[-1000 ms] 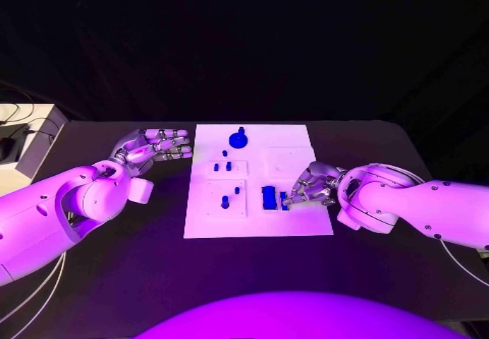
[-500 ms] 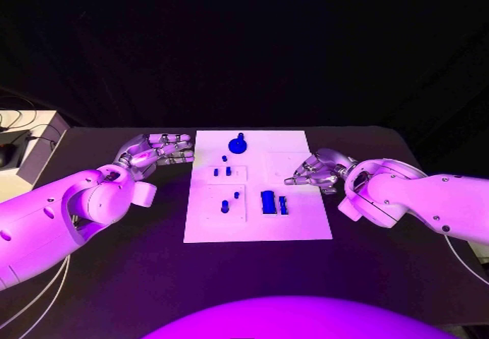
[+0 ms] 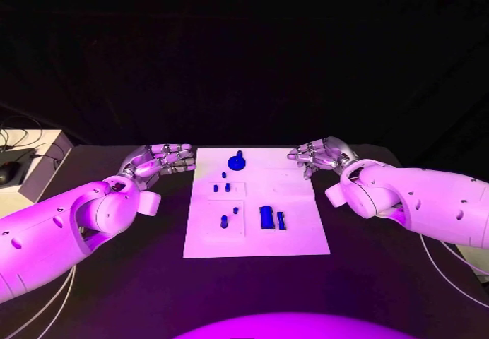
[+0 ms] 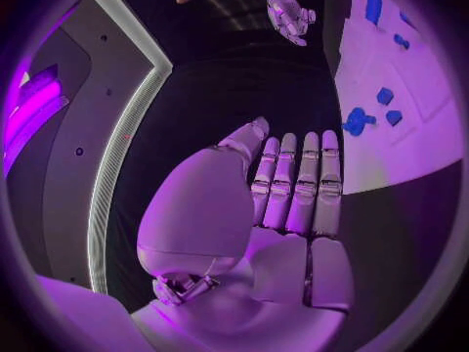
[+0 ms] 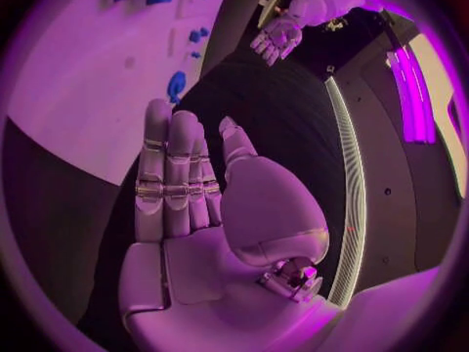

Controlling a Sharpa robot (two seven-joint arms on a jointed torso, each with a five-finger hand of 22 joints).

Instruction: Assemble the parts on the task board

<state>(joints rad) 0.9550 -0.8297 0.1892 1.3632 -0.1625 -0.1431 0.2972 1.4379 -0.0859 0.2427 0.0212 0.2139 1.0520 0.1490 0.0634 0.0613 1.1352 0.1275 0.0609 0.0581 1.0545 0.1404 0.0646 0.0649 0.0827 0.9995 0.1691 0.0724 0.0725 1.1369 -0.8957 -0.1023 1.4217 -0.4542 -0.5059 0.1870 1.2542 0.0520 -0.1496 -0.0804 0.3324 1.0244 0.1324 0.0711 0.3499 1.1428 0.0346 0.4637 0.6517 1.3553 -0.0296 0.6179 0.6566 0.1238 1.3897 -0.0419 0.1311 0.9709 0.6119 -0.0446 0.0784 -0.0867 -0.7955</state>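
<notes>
Both hands empty: left hand point(image 3: 160, 159) and right hand point(image 3: 319, 154) flank task board point(image 3: 295, 233), fingers straight, side by side. Blue parts point(image 3: 267, 217) sit on board. Stage unclear; watch, don't rush.

Parts point(image 3: 267, 216) perhaps seated (too small)

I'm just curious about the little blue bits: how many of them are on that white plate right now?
8 that I can make out on the task board: a large round part at the far end, three small pegs just nearer, two more pegs lower down, and a block pair. Tiny ones may escape notice.
</notes>
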